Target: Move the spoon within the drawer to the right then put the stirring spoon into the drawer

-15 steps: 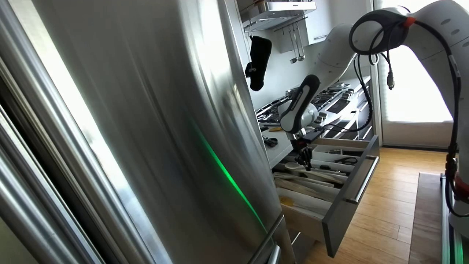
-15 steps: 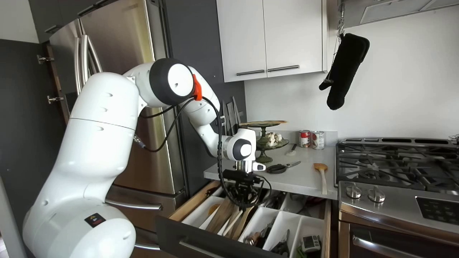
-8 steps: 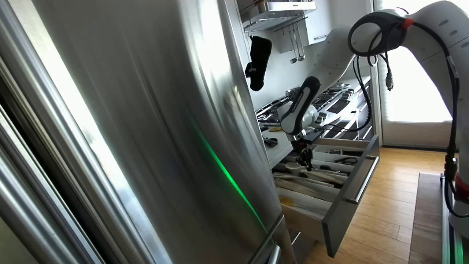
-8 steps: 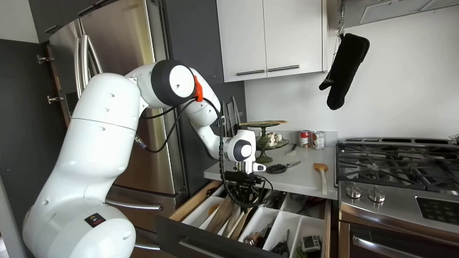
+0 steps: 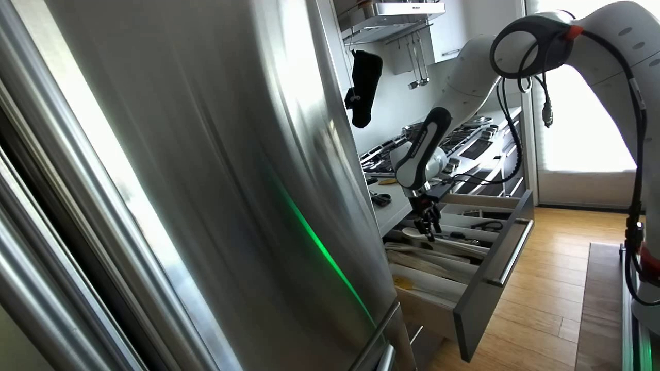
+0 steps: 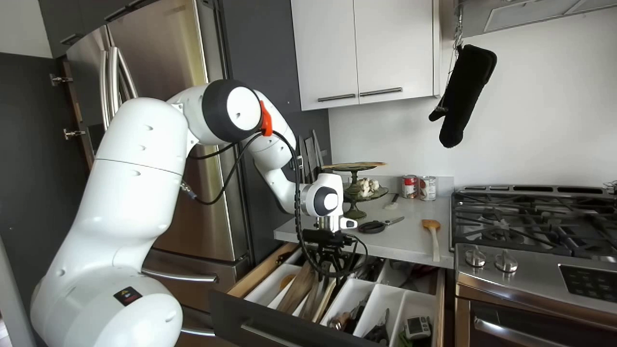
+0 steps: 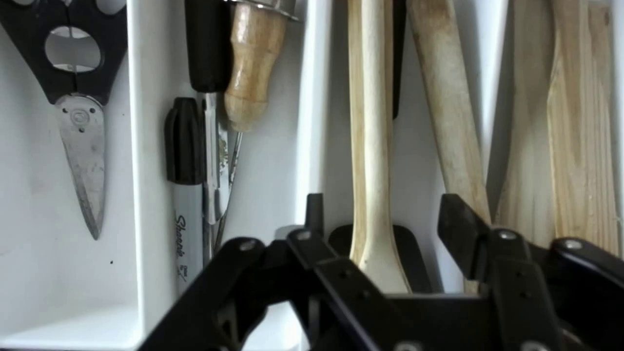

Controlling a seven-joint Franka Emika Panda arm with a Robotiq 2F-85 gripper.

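Note:
The drawer [image 6: 270, 313] stands pulled out, its long compartments full of utensils. In the wrist view a pale wooden spoon [image 7: 376, 146] lies lengthwise in a compartment, over another wooden handle and a black utensil. Its head [image 5: 412, 233] shows at the drawer's counter end. My gripper [image 7: 382, 212] is open above that compartment, fingers [image 7: 314, 212] spread to either side of the spoon's neck and touching neither edge of it. A wooden utensil with an orange-brown head [image 6: 430, 224] lies on the counter; whether this is the stirring spoon I cannot tell.
White dividers [image 7: 312, 122] separate the compartments. Black scissors [image 7: 80, 122], a marker [image 7: 187, 209] and a wood-handled tool [image 7: 253, 68] lie left of the spoon; wider wooden utensils [image 7: 580, 146] lie right. The counter [image 6: 409, 241] and steel fridge [image 5: 232, 180] border the drawer.
My fingers were together at the spoon a second ago and have now parted, letting it go. The pale spoon has shifted slightly in its compartment. The arm has barely moved.

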